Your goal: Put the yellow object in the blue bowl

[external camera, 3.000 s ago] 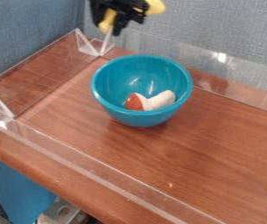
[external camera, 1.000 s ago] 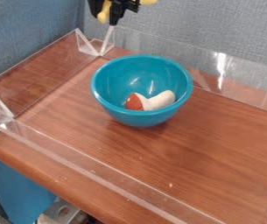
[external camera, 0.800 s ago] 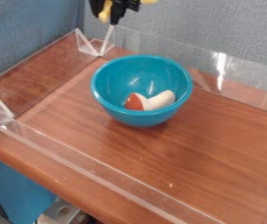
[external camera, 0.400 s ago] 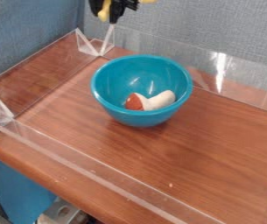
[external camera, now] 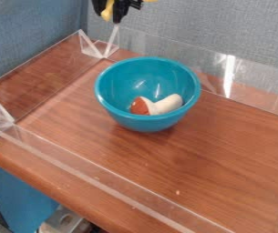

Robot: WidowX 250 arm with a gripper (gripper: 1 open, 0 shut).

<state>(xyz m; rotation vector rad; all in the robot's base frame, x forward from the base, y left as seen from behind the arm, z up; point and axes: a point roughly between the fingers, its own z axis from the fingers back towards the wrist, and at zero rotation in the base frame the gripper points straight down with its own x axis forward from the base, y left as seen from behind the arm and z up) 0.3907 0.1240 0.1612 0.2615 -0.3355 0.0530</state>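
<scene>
Rising almost out of the frame's top edge, the gripper point(external camera: 117, 7) stays clamped on the yellow object point(external camera: 105, 7), carried high behind the blue bowl point(external camera: 148, 93); release remains.

Black pincer point(external camera: 117, 9) with dark narrow fingers, cropped by the top edge, little else visible.

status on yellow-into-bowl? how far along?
Done: the yellow object is off the table, gripped in the hand at the top edge of the view, above and behind the bowl.
In hand: carrying it; most of it is cut off by the frame.
Left: bring it over the bowl and release. The bowl holds only a red-and-white piece so far.
</scene>
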